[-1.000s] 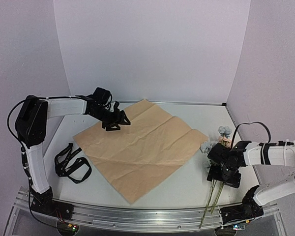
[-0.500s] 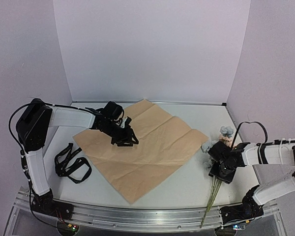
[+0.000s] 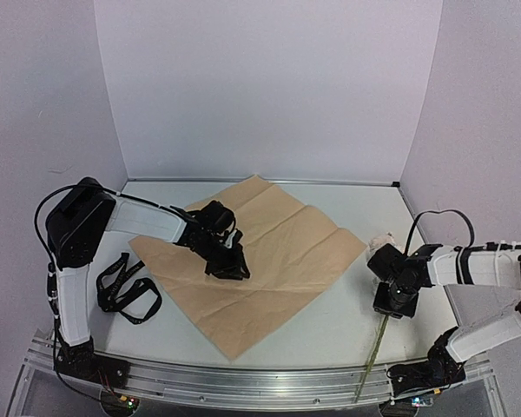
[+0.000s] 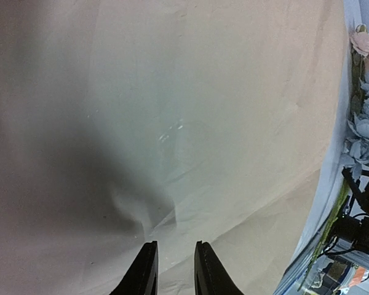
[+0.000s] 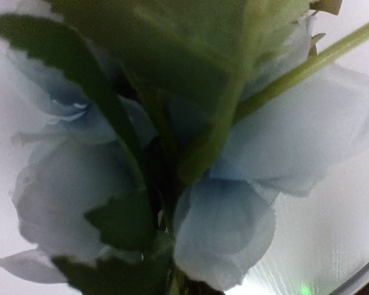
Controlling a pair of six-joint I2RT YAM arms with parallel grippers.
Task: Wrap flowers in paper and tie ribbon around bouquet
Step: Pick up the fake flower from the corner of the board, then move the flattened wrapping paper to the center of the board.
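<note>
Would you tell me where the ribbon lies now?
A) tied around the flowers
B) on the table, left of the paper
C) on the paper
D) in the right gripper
B: the ribbon lies looped on the table, beside the left edge of the paper.

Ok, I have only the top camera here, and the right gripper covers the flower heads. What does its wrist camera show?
Observer: Pale blue blooms of the flowers and green leaves fill it, very close to the lens.
Operator: And the left gripper on the paper, does it hold something?
Observer: In its wrist view the fingers stand nearly together, with a small pucker in the paper just ahead. I cannot confirm a real pinch.
Operator: Is there any other colour of bloom?
Observer: Yes, the left wrist view shows a pink bloom at the far end of the bunch.
</note>
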